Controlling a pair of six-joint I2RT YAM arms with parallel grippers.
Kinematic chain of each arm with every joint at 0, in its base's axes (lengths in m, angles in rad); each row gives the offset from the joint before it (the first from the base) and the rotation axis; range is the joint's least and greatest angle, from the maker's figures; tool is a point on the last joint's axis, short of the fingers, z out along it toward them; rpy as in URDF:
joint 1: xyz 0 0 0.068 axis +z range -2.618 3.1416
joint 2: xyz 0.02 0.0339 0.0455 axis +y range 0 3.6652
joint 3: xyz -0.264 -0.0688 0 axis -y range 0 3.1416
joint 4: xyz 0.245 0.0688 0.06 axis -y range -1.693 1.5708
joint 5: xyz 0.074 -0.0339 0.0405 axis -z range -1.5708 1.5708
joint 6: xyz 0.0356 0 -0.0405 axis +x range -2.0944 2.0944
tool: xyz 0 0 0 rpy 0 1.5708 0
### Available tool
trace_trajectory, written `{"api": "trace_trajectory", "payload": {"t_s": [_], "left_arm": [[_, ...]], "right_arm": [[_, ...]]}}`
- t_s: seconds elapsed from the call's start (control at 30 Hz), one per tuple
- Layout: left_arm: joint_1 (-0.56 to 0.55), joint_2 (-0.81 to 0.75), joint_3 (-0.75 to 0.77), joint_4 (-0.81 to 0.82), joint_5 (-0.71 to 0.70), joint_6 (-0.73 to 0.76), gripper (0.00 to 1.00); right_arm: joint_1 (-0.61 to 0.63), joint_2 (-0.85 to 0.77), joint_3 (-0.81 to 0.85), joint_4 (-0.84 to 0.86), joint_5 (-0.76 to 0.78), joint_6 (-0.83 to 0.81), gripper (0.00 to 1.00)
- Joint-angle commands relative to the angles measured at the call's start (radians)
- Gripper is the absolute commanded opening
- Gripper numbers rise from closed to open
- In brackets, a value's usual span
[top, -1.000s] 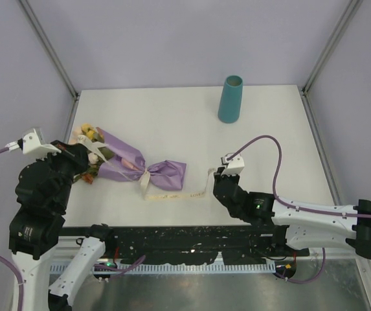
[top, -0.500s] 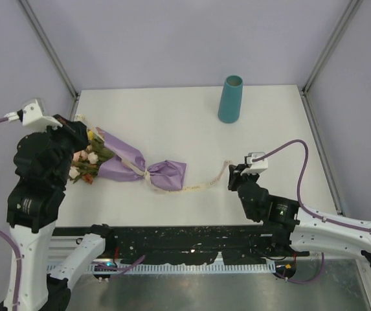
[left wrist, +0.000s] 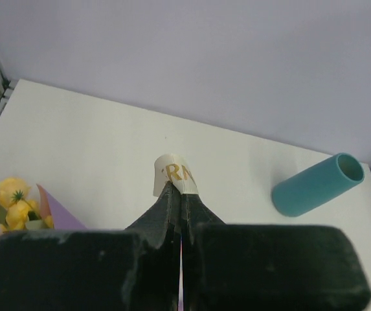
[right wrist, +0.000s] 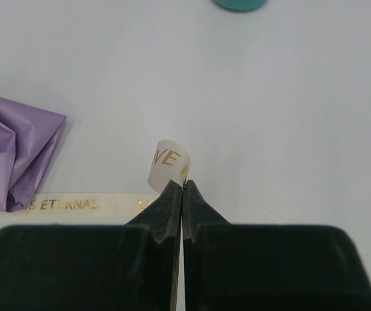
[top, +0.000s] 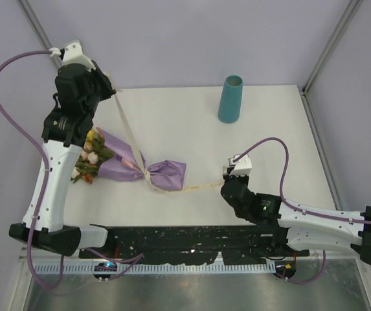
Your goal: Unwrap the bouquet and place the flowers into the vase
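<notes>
Lying near the desk's (top: pixel 191 129) left edge, the bouquet (top: pixel 123 162) points its flowers (top: pixel 88 146) left. The teal vase (top: pixel 230 98) stands upright by the far edge. A cream ribbon (top: pixel 130 133) runs from its knot both ways: the left claw (top: pixel 111 91) pinches one end, raised over the far-left corner; the right claw (top: pixel 227 184) pinches the other just right of the desk's centre.
</notes>
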Motion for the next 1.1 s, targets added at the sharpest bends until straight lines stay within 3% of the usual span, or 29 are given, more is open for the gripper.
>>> {"api": "trace_trajectory", "payload": {"t_s": [0.0,0.13,0.17,0.43,0.53,0.6,0.8,1.07], "left_arm": [[-0.001,0.083,0.185,0.104,-0.033,0.053,0.00],[-0.001,0.206,0.263,0.083,-0.033,0.062,0.00],[0.000,0.229,0.262,0.073,-0.024,0.062,0.00],[0.001,0.251,0.080,0.079,0.059,0.060,0.00],[0.001,0.201,-0.017,0.070,0.051,0.050,0.00],[0.001,0.156,-0.077,0.040,0.040,0.038,0.00],[0.002,-0.022,-0.285,-0.043,0.023,0.007,0.00],[0.002,-0.419,-0.537,-0.123,-0.033,-0.009,0.00]], "right_arm": [[-0.005,-0.020,0.024,-0.060,0.049,0.096,0.05],[-0.005,-0.032,0.048,-0.080,0.004,0.109,0.06],[-0.005,-0.038,0.053,-0.076,-0.022,0.110,0.13],[-0.005,-0.040,0.122,0.012,-0.191,0.028,0.31],[-0.004,-0.003,0.155,0.093,-0.269,-0.035,0.44],[-0.007,0.038,0.191,0.152,-0.291,-0.049,0.47],[-0.059,0.245,0.324,0.292,-0.444,-0.051,0.47],[-0.091,0.526,0.491,0.371,-0.619,0.014,0.48]]}}
